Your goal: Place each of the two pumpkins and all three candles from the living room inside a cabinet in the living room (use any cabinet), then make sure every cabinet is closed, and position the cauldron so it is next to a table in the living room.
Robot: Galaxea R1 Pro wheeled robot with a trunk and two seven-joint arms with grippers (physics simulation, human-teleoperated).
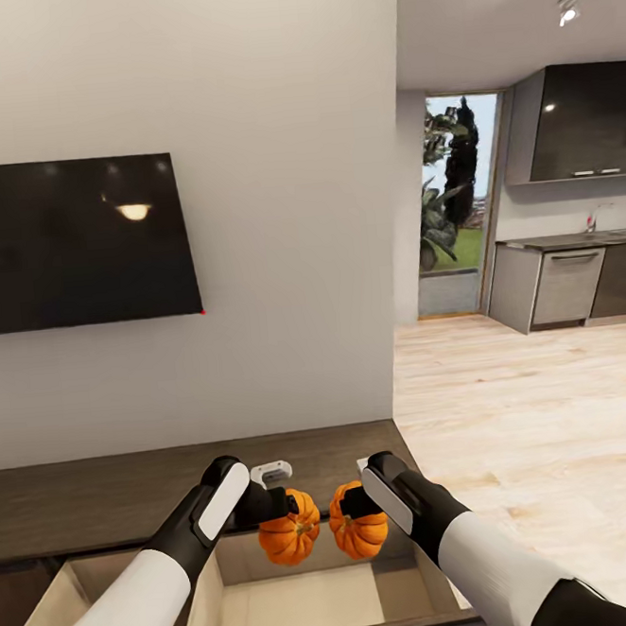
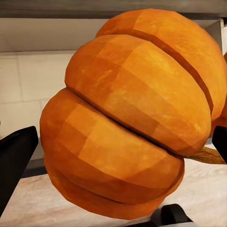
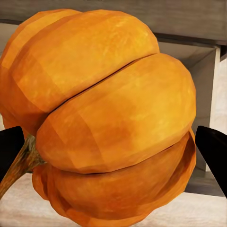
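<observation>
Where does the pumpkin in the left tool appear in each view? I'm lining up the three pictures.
Head view: the left-held pumpkin hangs low at centre, just left of the other pumpkin, over the open drawer.
Left wrist view: the same pumpkin takes up most of the picture, close up.
Right wrist view: I cannot identify it; the large pumpkin is the right tool's.
Shared landmark: the drawer's pale inside.

Pumpkins (image 1: 322,526) (side by side) above drawer (image 1: 310,603)

Bright, even light – sharp, soft shadows.
</observation>
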